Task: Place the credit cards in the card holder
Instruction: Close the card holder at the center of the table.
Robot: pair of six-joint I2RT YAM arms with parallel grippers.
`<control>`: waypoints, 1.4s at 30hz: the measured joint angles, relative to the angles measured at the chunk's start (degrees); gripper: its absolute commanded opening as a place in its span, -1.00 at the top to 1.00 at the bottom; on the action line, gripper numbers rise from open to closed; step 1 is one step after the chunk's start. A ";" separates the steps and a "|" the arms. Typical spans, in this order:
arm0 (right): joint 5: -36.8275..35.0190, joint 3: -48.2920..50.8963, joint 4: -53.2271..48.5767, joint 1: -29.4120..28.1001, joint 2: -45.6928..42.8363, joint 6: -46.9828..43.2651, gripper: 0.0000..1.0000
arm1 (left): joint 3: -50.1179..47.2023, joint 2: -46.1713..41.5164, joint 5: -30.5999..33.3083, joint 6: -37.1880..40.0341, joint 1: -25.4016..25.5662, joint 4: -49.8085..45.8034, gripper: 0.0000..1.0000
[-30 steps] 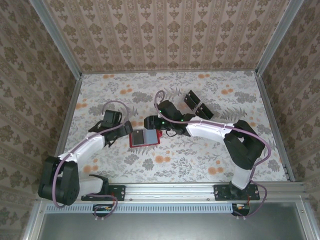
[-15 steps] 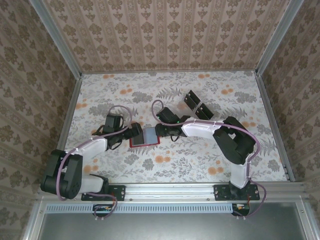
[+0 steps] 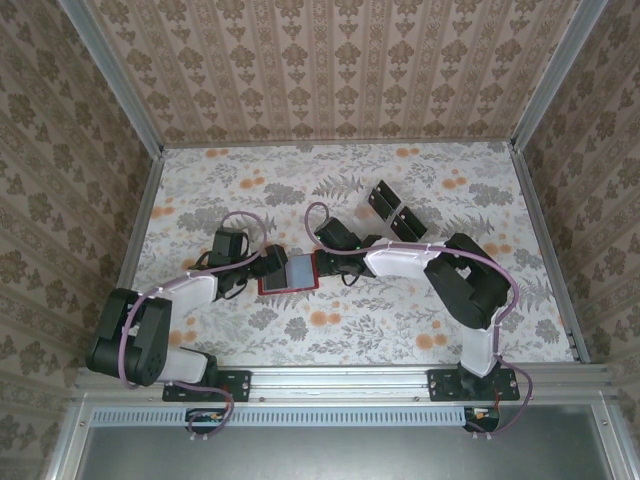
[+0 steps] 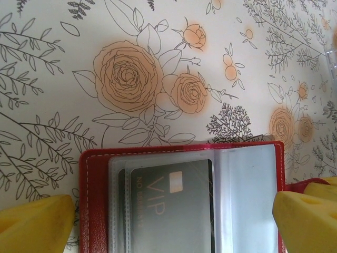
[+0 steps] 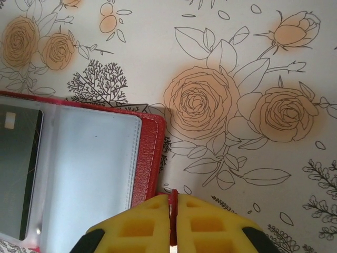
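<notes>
Jaws: right gripper (image 5: 172,211) closed, pinching thin red sliver, we judge card holder (image 5: 154,153) edge or tab. Left gripper (image 4: 171,221) wide open, fingers (image 4: 31,224) straddling holder, gripping nothing. Holder lies open at centre of top view; VIP card (image 4: 168,205) seated in clear pocket. Loose cards (image 3: 384,198) upper right of centre, close together. Step, we judge: taking hold of holder to fold it shut. Next move calls for both grippers on holder, folding it shut.

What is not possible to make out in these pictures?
Left wrist view: the bottom edge cuts off the lower part of the card holder and its VIP card.
Right wrist view: the shut right hand pinches a red strip; its yellow fingers hide which part of the card holder this is.
Top view: the black pieces are too small to identify.
</notes>
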State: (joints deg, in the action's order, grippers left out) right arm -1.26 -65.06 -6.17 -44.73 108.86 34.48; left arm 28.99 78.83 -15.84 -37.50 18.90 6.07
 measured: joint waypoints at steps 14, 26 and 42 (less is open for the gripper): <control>3.50 0.96 6.12 -0.22 2.67 3.17 0.99 | -1.29 -8.98 0.81 -2.43 3.78 1.22 -1.00; 5.14 6.14 10.73 1.55 -0.13 5.22 0.86 | 0.79 -6.45 1.84 -6.10 15.13 7.74 -0.99; 3.10 22.82 15.65 7.02 -13.44 11.85 -0.03 | 3.85 6.60 5.35 -8.48 22.86 15.91 -0.99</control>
State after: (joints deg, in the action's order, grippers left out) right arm 1.85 -42.24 9.47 -37.71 95.42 46.33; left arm 32.84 85.43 -10.48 -45.98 41.76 21.98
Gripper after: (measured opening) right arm 0.499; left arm 0.997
